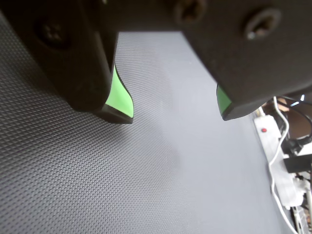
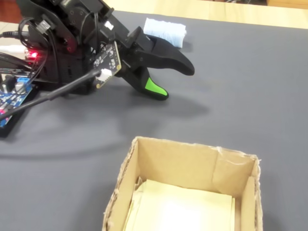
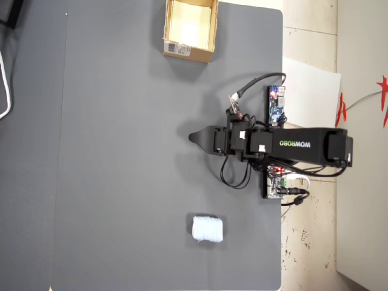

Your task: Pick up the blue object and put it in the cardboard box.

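The blue object (image 3: 207, 229), a small pale ribbed roll, lies on the dark mat near the bottom of the overhead view, and at the far top (image 2: 165, 30) of the fixed view. The cardboard box (image 3: 188, 52) stands open at the top of the overhead view with its barcode label facing the arm; in the fixed view its torn rim (image 2: 192, 148) is in the foreground. My gripper (image 2: 175, 82) hovers low over bare mat between the two, apart from both. In the wrist view the gripper (image 1: 178, 114) is open, and only mat shows between its green pads (image 1: 119, 97).
The arm's base with a blue circuit board (image 3: 276, 104) and cables sits at the mat's right edge in the overhead view. A white power strip (image 1: 275, 161) with cords lies beyond the mat in the wrist view. A wooden tabletop borders the mat.
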Action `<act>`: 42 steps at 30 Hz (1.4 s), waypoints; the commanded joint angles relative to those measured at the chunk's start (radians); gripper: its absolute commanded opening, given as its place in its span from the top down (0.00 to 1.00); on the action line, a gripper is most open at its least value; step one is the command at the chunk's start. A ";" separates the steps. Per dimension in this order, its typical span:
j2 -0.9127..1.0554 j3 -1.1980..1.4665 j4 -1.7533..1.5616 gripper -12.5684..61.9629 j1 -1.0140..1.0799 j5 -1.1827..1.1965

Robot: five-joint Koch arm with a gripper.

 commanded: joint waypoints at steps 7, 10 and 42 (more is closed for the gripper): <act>0.084 0.037 0.112 0.54 -0.032 0.049; 0.084 0.037 0.112 0.60 -0.032 0.049; 0.086 0.038 0.117 0.38 -0.038 0.127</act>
